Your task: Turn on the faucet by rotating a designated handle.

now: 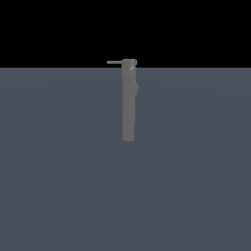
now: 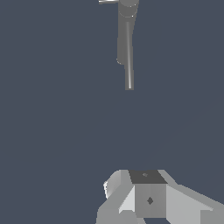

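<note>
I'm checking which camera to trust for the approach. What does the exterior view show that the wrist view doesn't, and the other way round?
Only the exterior view shows the floor's far edge against black, with the faucet standing upright. Only the wrist view shows the tool, low in frame and well apart from the faucet; whether it is open is unclear. Both show the grey column and the thin handle projecting from the cap.

From my exterior view I see the faucet standing upright on the dark blue-grey tabletop. Its handle sticks out level from the round cap toward the exterior view's left. A small bump sits on the column's side toward the exterior view's right.
</note>
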You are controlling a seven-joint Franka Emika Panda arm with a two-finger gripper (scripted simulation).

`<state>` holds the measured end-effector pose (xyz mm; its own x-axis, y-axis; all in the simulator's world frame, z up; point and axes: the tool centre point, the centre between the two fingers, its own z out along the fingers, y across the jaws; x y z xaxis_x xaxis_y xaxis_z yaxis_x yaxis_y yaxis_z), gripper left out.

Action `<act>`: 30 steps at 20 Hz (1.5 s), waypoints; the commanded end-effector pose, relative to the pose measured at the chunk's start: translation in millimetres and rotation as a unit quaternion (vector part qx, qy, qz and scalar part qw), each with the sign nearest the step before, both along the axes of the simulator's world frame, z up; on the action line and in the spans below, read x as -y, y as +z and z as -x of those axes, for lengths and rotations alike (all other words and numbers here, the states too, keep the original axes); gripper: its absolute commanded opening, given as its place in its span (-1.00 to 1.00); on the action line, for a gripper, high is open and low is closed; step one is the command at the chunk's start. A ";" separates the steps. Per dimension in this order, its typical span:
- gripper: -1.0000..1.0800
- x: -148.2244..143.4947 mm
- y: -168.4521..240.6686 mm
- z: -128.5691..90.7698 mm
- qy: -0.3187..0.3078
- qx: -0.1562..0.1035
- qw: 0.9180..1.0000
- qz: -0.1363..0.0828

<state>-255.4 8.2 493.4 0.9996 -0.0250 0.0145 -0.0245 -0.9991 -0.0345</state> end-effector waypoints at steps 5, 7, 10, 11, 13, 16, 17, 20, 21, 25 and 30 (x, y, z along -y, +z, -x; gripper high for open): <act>-1.00 0.1 -2.2 -3.7 0.000 0.000 1.000 0.000; -1.00 -0.4 -4.9 -8.4 0.000 0.000 1.000 0.000; -1.00 -1.4 -11.1 -18.9 0.001 0.000 1.000 0.001; -1.00 -1.4 -13.5 -23.2 0.001 0.000 1.000 0.001; -1.00 -2.4 -19.3 -33.1 0.002 -0.001 1.000 0.001; -1.00 -3.7 -29.6 -50.9 0.003 -0.001 1.000 0.002; -1.00 -4.2 -33.5 -57.5 0.004 -0.001 1.000 0.003; -1.00 -5.9 -46.3 -79.6 0.005 -0.002 1.000 0.004; -1.00 -6.5 -51.0 -87.7 0.005 -0.002 1.000 0.004; -1.00 -9.0 -69.3 -119.5 0.007 -0.002 1.000 0.005; -1.00 -12.0 -91.5 -158.3 0.010 -0.003 1.000 0.007</act>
